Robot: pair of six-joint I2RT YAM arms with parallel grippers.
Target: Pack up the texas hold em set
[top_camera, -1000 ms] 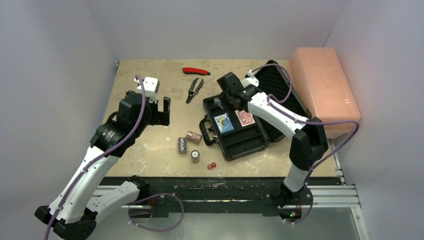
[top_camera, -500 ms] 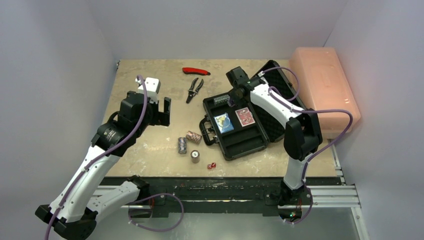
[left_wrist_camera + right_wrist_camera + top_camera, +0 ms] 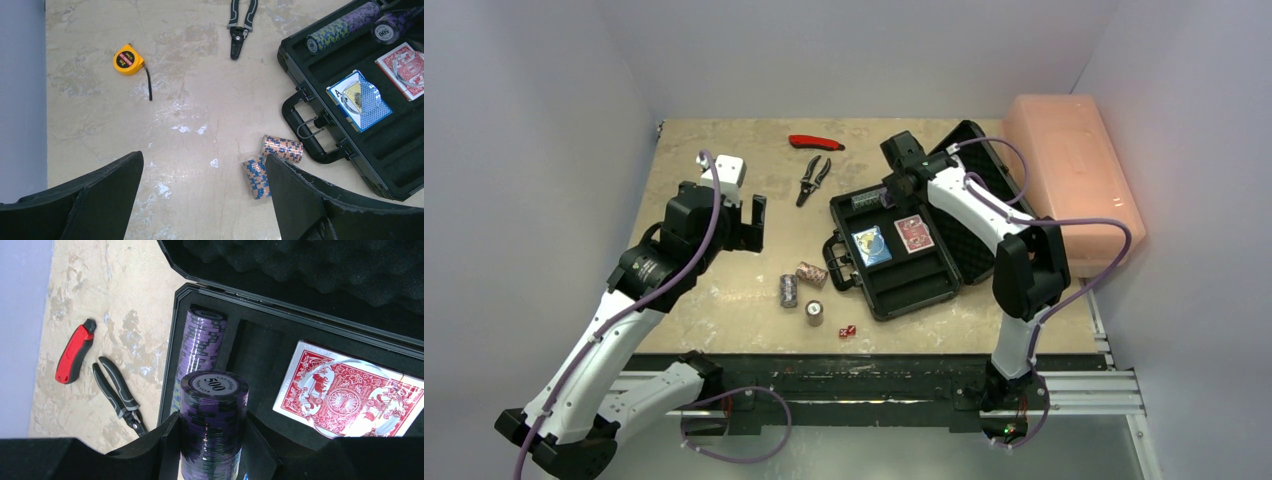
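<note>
Right gripper (image 3: 212, 440) clamps purple chip stack (image 3: 214, 390) over open briefcase (image 3: 914, 285) | left gripper (image 3: 203, 159) spread wide, empty, above table (image 3: 200, 75).

- Left arm (image 3: 609, 330): smooth white shell links, bulky black joint housings, a black foot at the base.
- Right arm (image 3: 964, 215): the same white links and black joints.
- Purple cable (image 3: 716, 200): one loops loosely along each arm.
- White boxy block (image 3: 724, 170) on the left wrist.
- Left tool (image 3: 205, 200): two broad matte-black fingers (image 3: 95, 195) with smooth edges.
- Right tool (image 3: 212, 450): black fingers with angled faces.
</note>
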